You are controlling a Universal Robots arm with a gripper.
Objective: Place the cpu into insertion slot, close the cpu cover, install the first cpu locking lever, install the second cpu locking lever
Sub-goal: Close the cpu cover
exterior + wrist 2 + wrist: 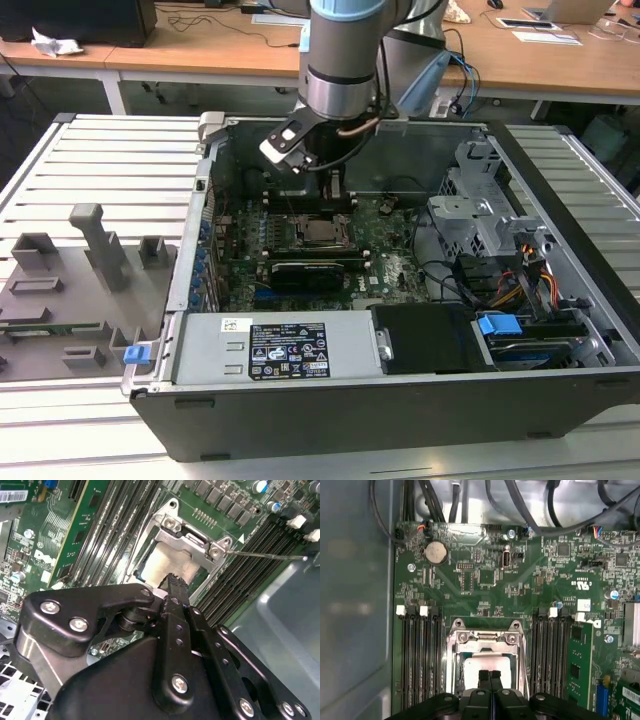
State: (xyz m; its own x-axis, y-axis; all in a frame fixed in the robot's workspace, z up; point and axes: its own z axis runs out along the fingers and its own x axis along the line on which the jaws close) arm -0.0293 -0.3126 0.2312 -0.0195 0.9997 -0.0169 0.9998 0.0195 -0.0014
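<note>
Inside the big open computer case, on the green board, the cpu sits in the insertion slot with the cpu cover lying flat around it. The gripper, its fingers squeezed together with nothing between them, hangs right over the chip's pale face. We think the cover needs a soft, straight push on its metal frame, not on the chip, and the thin lever sticking out sideways must not get bent. Wooden desks stand behind, and the case rests on a grey ribbed table beside small grey holders.
</note>
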